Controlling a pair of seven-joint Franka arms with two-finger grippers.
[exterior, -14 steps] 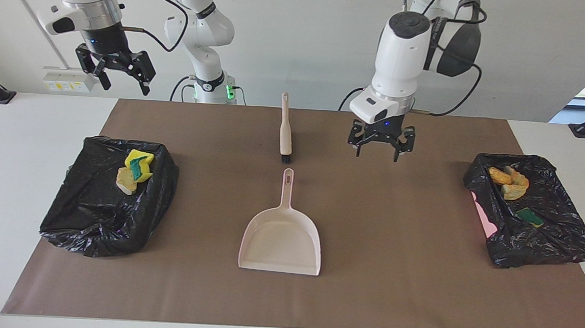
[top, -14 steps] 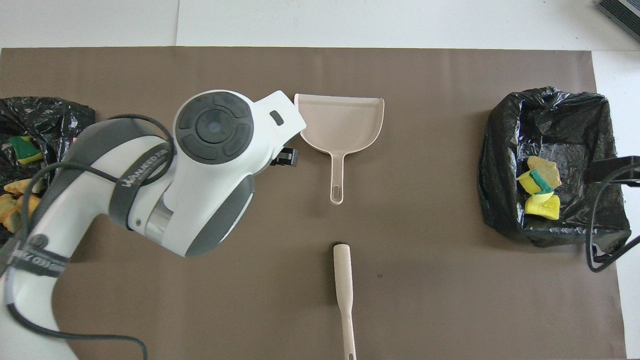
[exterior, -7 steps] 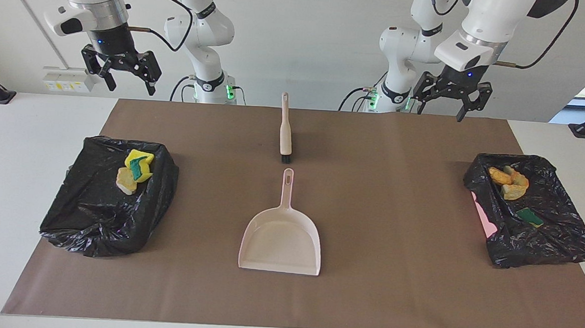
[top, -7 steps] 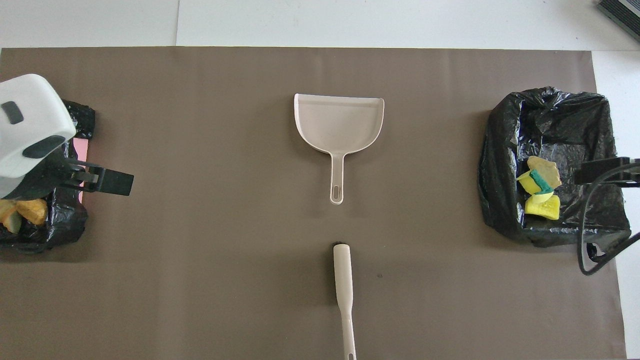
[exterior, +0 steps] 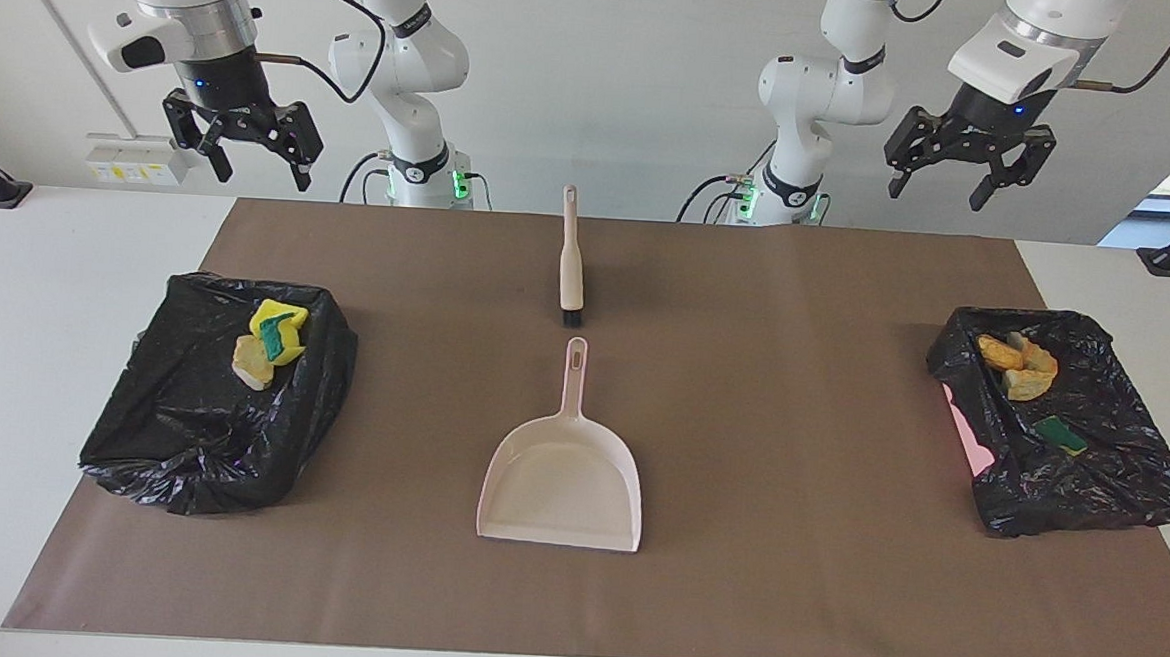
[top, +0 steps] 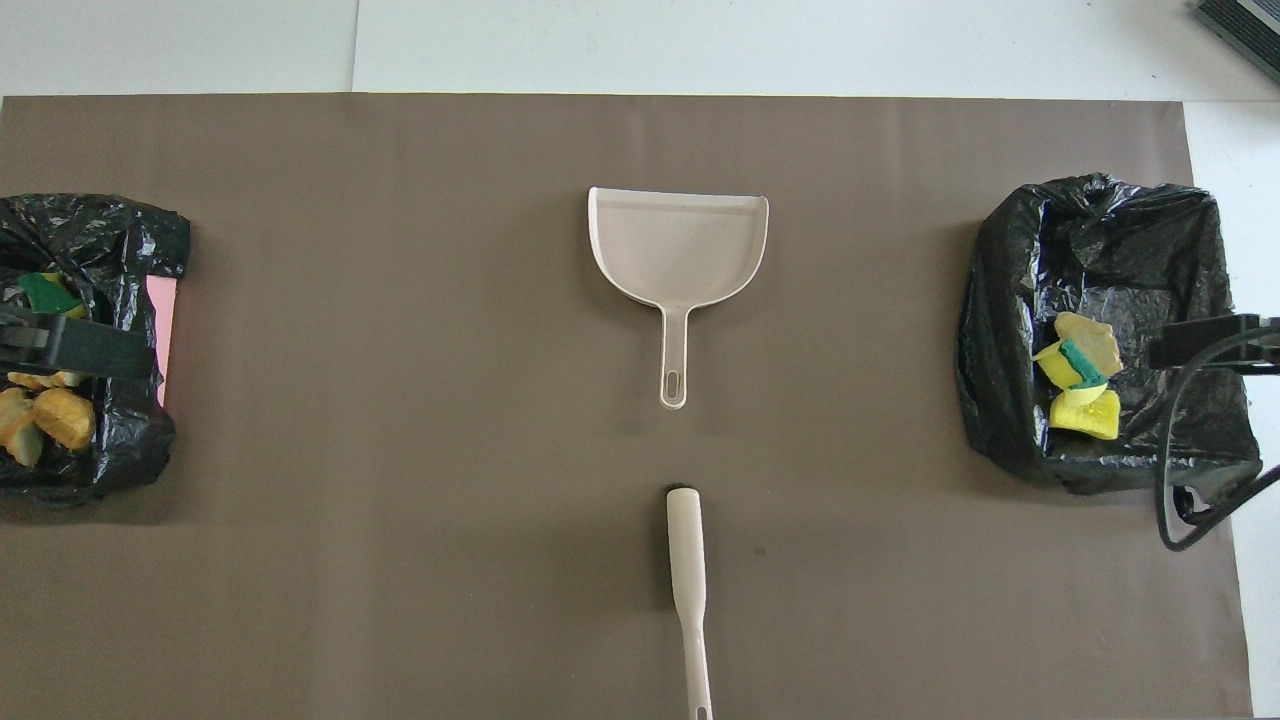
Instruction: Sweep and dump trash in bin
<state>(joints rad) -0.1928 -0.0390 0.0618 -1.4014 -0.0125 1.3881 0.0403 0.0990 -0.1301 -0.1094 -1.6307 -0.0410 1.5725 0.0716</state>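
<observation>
We see both sets of jaws spread wide and holding nothing: the left gripper hangs high over the robots' edge of the surface at the left arm's end, the right gripper likewise high at the right arm's end, and only the right arm looks parked, the left still moving.

The trash already lies in the two bag-lined bins. In the bin at the right arm's end we count two or three pieces, a yellow sponge with a green face touching a tan chunk. In the bin at the left arm's end we count about three orange-brown chunks clustered together and one green-faced sponge just beside them.

We judge these pieces light, soft and springy; they would squash under a pinch, so a hold across the middle suits them.

One dustpan and one hand brush lie untouched at mid-surface, the brush nearer to the robots. No trash remains on the brown mat
</observation>
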